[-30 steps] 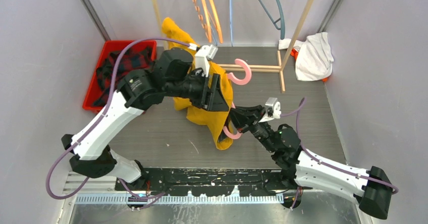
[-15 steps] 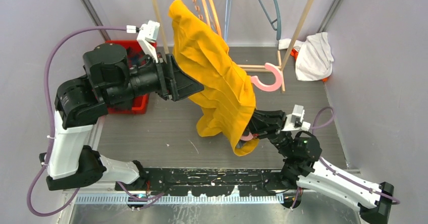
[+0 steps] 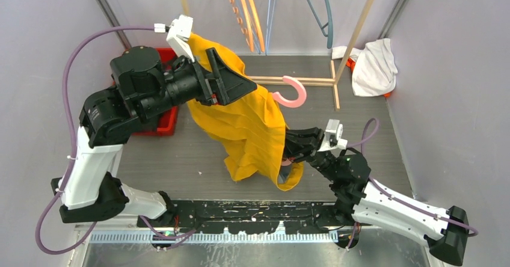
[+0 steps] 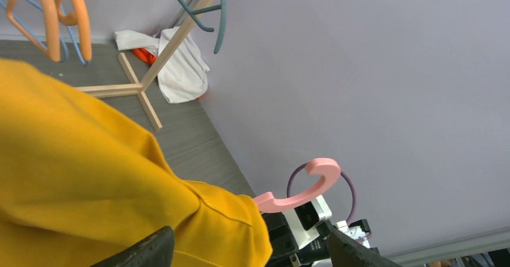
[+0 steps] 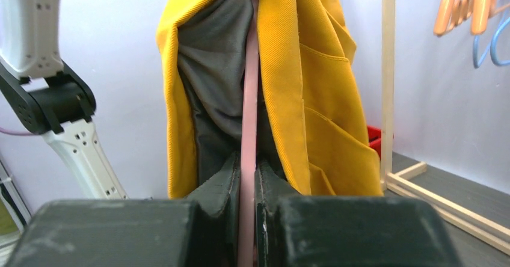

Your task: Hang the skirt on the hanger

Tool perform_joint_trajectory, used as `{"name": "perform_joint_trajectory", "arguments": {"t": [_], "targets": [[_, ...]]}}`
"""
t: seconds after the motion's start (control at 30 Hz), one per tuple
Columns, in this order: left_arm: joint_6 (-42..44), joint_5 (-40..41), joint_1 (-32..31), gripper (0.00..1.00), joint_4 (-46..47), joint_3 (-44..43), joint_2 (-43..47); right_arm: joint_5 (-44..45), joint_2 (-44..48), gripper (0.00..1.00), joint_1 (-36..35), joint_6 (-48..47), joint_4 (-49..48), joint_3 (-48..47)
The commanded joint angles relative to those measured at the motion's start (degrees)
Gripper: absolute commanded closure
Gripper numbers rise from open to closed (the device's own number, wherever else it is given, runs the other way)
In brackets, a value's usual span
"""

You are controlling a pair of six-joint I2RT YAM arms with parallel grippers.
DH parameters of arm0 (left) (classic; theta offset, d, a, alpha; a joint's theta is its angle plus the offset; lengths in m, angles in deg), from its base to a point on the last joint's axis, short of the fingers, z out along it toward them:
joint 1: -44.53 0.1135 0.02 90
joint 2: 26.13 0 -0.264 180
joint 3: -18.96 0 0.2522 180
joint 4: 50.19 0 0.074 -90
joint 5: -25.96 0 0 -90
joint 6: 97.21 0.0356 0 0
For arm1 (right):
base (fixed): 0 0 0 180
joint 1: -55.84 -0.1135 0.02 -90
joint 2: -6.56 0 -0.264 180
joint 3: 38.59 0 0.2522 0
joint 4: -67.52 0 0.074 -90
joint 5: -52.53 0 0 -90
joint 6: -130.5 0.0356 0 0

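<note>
A wooden rack [image 3: 355, 35] stands at the far side of the desk [image 3: 198, 159], with orange hangers [image 3: 249, 14] and a blue-grey hanger [image 3: 323, 8] hanging by it. A white cloth [image 3: 373, 65] lies bunched against the rack's right foot. A red bin [image 3: 163, 122] sits at the far left, largely hidden behind the raised left arm. That arm also covers the top edge of the yellow skirt [image 3: 249, 128] in the overhead view, so where the fabric ends there cannot be told. The skirt hangs in the middle, above the desk, draped over the pink hanger [image 3: 293, 95], whose hook sticks out to the right of the fabric. The left claw [image 3: 239, 85] sits against the skirt's upper part. Only the left wrist view shows its fingers [image 4: 144, 252] spread wide, with the cloth lying loose between them and nothing pinched. The right claw [image 3: 288, 150] reaches into the folds from the right, its tips buried in fabric in the overhead view. The right wrist view shows it clamped on the hanger's pink bar, with yellow fabric and grey lining falling down both sides. The left wrist view also shows the hook emerging past the skirt's stitched edge.
</note>
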Motion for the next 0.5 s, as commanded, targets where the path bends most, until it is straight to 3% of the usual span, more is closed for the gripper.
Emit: {"name": "perform_joint_trajectory", "arguments": {"t": [0.0,0.47], "targets": [[-0.45,6.47,-0.10,0.06,4.10,0.58,2.51,-0.78,-0.78,0.99,-0.18,-2.46,-10.45,-2.20],[2.79,18.27,-0.08,0.01,-7.32,5.69,3.55,0.71,-5.28,0.99,-0.16,-3.58,-13.00,-2.15]]}}
